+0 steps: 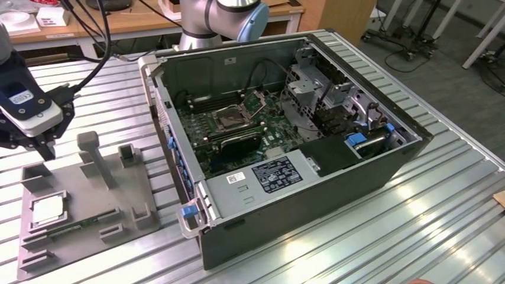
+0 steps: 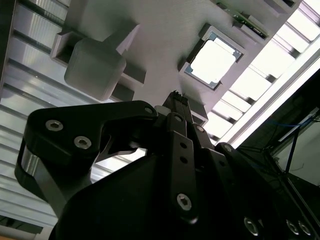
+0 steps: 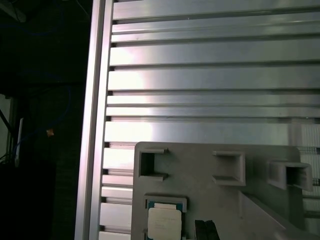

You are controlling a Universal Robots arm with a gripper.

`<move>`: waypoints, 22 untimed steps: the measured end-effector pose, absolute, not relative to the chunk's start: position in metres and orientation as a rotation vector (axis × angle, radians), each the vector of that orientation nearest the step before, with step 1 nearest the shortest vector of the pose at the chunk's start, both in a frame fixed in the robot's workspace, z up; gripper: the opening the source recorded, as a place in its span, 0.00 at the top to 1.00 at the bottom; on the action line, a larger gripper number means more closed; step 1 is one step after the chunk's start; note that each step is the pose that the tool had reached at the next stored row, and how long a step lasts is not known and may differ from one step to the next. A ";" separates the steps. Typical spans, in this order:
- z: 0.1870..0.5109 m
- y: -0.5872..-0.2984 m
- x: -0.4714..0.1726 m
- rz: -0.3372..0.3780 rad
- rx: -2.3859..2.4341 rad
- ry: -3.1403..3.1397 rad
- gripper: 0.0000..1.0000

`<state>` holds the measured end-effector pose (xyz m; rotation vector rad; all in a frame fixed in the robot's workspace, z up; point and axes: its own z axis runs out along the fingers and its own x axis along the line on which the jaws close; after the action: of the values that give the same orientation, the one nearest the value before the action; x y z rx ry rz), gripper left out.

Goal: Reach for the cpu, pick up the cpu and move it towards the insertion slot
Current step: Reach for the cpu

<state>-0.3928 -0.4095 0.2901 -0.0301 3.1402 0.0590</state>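
Above the grey fixture plate (image 1: pixel 83 192) on the table (image 1: pixel 355 236), my end effector (image 1: pixel 47 155) hovers clenched and empty, near the cpu (image 1: pixel 47 212) in its recess.

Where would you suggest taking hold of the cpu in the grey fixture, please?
Probably by two opposite thin edges, coming straight down from above: the cpu lies flat, face up, in a shallow recess of the grey fixture plate, so only its edges offer a grip.

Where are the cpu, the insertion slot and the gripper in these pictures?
cpu (image 2: pixel 214 61): second wrist view, middle of its pale face.
insertion slot (image 1: pixel 233 118): exterior view, dark centre inside the metal frame.
gripper (image 2: pixel 176 100): second wrist view, its black tip end.
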 end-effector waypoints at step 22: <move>0.281 -0.410 -0.394 0.058 -0.030 3.140 0.90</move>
<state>-0.3936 -0.4101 0.2814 -0.0299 3.1401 0.0582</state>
